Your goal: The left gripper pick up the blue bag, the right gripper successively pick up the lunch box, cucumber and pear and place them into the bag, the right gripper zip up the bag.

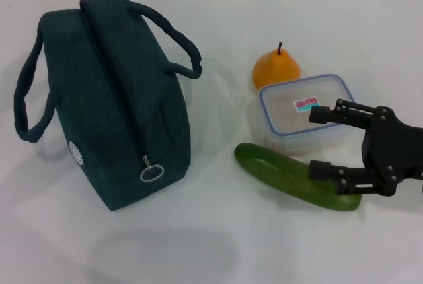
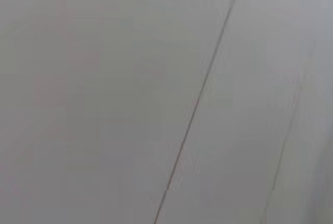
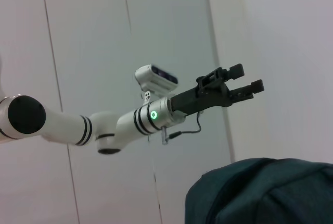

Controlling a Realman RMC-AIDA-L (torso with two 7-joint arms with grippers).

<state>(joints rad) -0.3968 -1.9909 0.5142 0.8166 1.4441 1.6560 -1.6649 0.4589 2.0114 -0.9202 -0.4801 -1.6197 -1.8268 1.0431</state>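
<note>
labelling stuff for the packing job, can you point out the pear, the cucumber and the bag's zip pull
pear (image 1: 275, 69), head view, on its orange body below the stem
cucumber (image 1: 277, 170), head view, on the bare green middle
zip pull (image 1: 151, 172), head view, on the metal ring at the bag's near end

Zipped bag (image 1: 112, 106) (upright); lunch box (image 1: 301, 112), cucumber (image 1: 291, 177), pear (image 1: 275, 67)

The bag (image 1: 112, 99) is dark teal, with a small white emblem (image 1: 76, 152) near its left corner. The pear (image 1: 275, 68) is orange-yellow, the cucumber (image 1: 291, 177) deep green. The clear lunch box (image 1: 304, 113) has a blue-rimmed lid. The tabletop (image 1: 218, 244) is white; both hands are black.
</note>
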